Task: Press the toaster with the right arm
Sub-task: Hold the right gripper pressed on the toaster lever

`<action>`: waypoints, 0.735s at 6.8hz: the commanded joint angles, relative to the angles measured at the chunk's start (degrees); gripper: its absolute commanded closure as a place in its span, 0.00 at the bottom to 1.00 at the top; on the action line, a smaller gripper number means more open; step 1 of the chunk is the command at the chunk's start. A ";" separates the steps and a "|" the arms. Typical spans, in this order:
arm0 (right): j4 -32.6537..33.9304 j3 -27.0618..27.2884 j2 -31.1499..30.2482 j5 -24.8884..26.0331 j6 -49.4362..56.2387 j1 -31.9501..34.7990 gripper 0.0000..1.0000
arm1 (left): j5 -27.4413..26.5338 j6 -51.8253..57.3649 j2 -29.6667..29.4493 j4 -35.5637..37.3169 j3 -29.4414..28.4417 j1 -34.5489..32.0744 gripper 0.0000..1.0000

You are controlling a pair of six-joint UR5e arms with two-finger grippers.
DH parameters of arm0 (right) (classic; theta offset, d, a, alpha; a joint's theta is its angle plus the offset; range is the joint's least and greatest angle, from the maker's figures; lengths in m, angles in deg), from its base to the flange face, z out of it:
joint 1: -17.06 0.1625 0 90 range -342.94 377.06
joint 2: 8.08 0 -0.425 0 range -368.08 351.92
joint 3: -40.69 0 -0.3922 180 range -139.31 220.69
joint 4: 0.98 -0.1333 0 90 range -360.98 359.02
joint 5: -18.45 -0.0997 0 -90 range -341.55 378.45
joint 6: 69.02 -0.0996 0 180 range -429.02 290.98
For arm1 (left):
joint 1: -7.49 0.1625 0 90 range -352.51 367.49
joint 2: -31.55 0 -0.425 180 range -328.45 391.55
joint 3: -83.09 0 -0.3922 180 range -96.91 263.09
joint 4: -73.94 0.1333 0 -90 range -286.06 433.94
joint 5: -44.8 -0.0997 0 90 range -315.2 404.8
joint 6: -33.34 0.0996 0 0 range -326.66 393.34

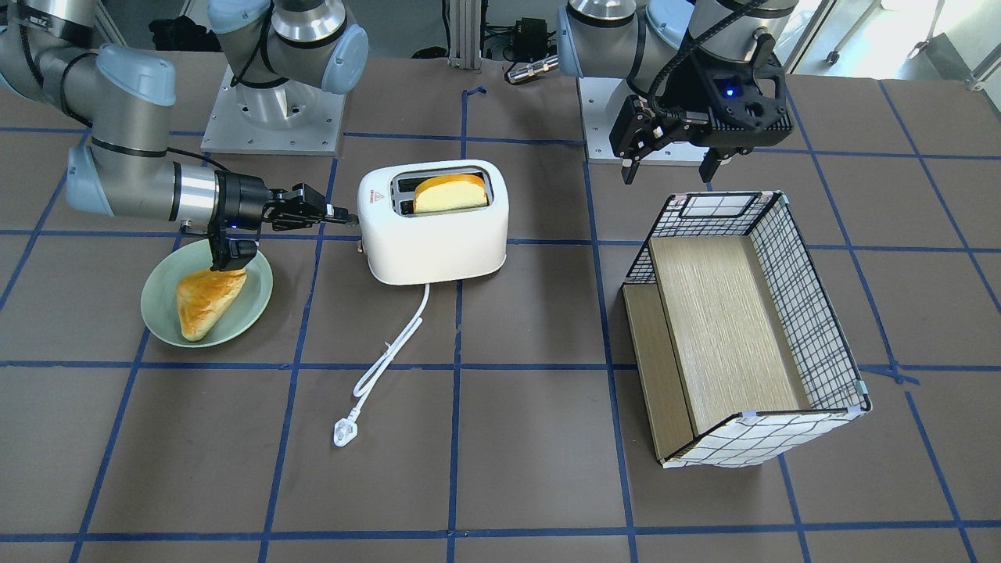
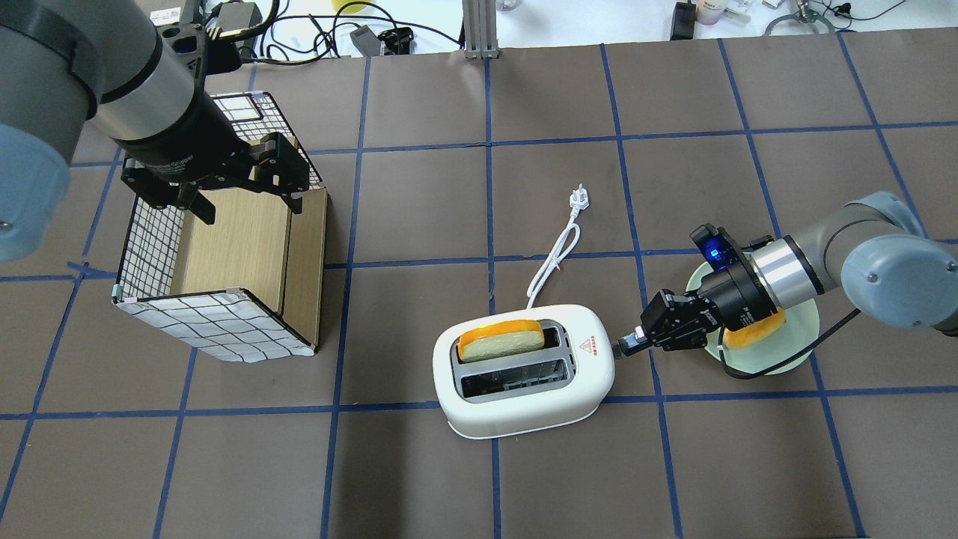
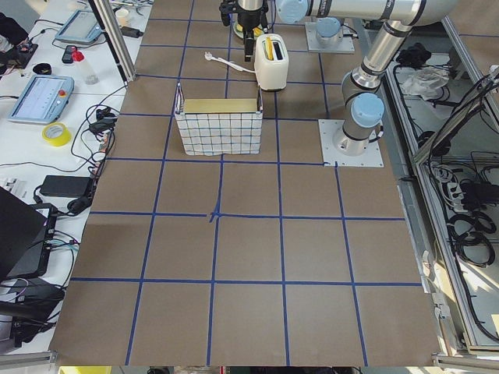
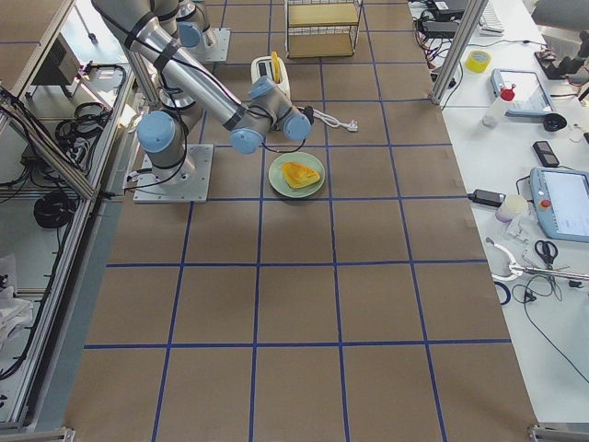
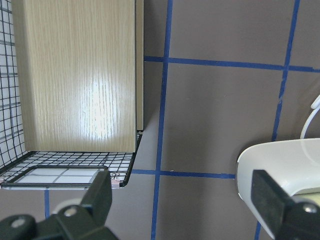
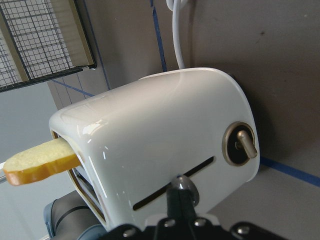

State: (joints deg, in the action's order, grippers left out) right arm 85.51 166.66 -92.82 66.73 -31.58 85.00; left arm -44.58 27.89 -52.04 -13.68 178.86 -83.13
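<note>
The white two-slot toaster (image 2: pixel 524 389) stands mid-table with a bread slice (image 2: pixel 501 340) sticking up from one slot. It also shows in the front view (image 1: pixel 438 242) and the right wrist view (image 6: pixel 165 135). My right gripper (image 2: pixel 625 346) is shut. It reaches slanting down at the toaster's end wall, also in the front view (image 1: pixel 344 213). In the right wrist view its closed tips (image 6: pixel 181 202) sit right at the lever knob (image 6: pixel 184 185) in the side slot, beside a round dial (image 6: pixel 240 145). My left gripper (image 2: pixel 249 206) is open and empty above the wire basket (image 2: pixel 209 329).
A green plate (image 1: pixel 156 313) with a piece of bread (image 1: pixel 205 301) lies under my right wrist. The toaster's white cord (image 1: pixel 391 344) trails unplugged across the table. The wire basket with wooden shelves (image 1: pixel 805 313) lies on its side on the robot's left.
</note>
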 commanded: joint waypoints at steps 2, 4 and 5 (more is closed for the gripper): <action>2.80 1.30 0.45 0.06 0.00 0.00 1.00 | 0.00 0.00 0.00 0.00 -0.06 0.00 0.00; 3.07 1.03 1.24 0.23 -0.61 0.00 1.00 | 0.00 0.00 0.00 0.00 -0.05 0.00 0.00; 2.54 0.77 0.63 0.32 -3.05 0.00 1.00 | 0.00 0.00 0.00 0.00 0.03 0.00 0.00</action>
State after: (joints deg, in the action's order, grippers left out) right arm 88.41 167.71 -91.82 66.95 -32.69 85.00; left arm -44.56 27.89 -52.04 -13.68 178.84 -83.13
